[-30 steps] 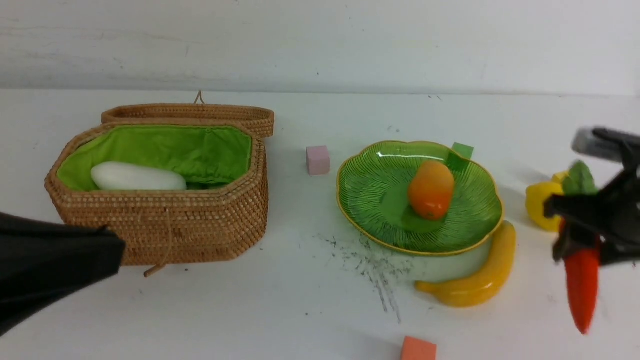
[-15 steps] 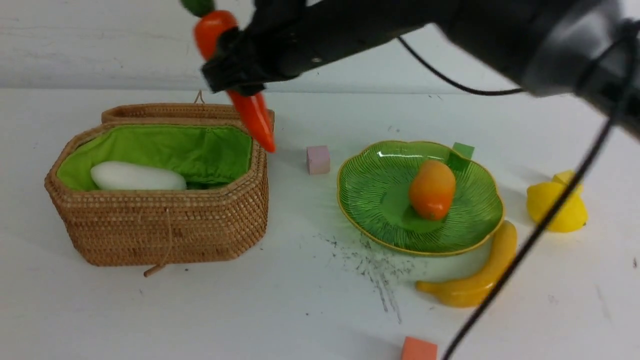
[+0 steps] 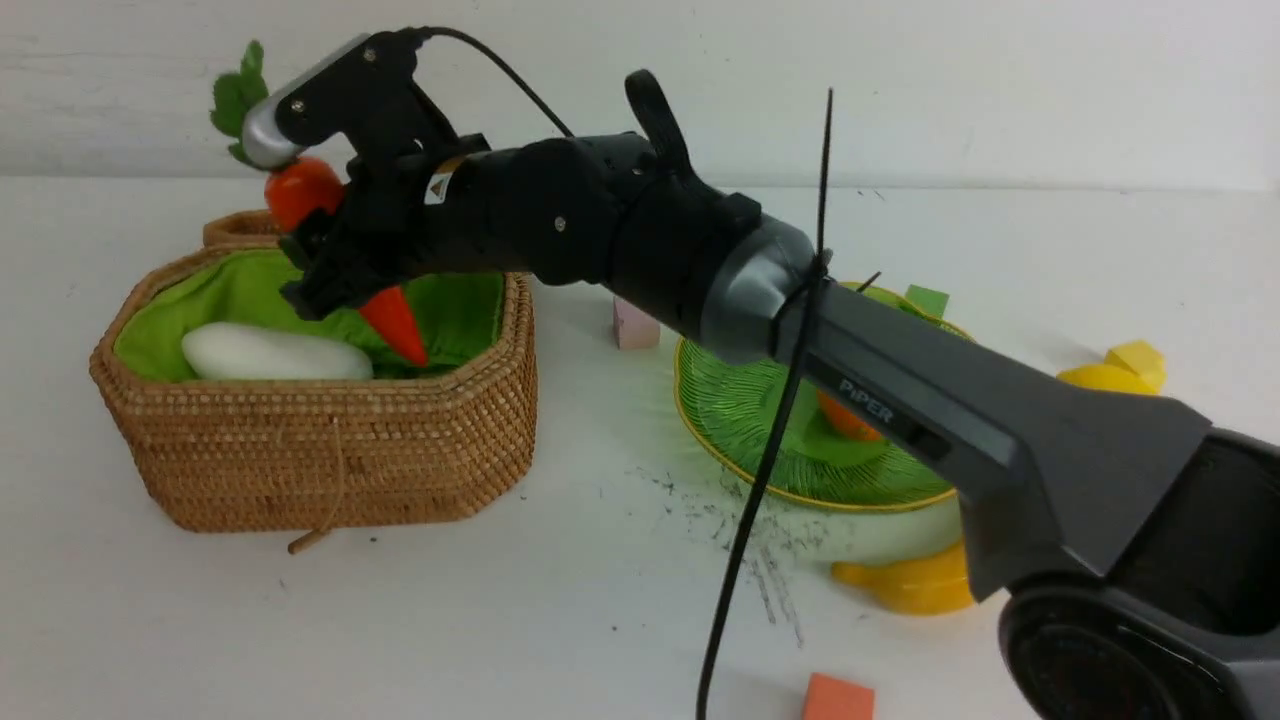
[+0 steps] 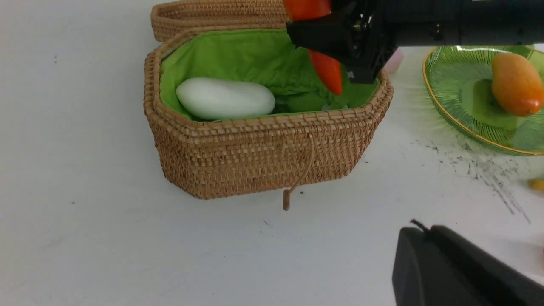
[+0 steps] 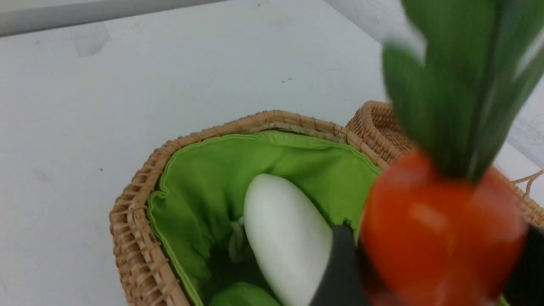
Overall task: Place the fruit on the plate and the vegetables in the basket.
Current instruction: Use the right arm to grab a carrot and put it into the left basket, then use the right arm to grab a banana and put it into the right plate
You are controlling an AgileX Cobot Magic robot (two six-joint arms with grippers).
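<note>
Carrot (image 3: 396, 318) moved over basket (image 3: 330, 450) | right tool (image 5: 433, 272) astride it, grip unclear, blurred | left tool (image 4: 425, 255) closed

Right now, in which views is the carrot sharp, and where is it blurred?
Front view: carrot sharp above the basket. Left wrist view: its tip is sharp too. Right wrist view: carrot and leaves blurred, very near the lens; the radish behind looks clearer.

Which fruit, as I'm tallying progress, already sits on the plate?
The orange-yellow mango, lying in the green plate; the banana and the lemon rest on the table outside it.
</note>
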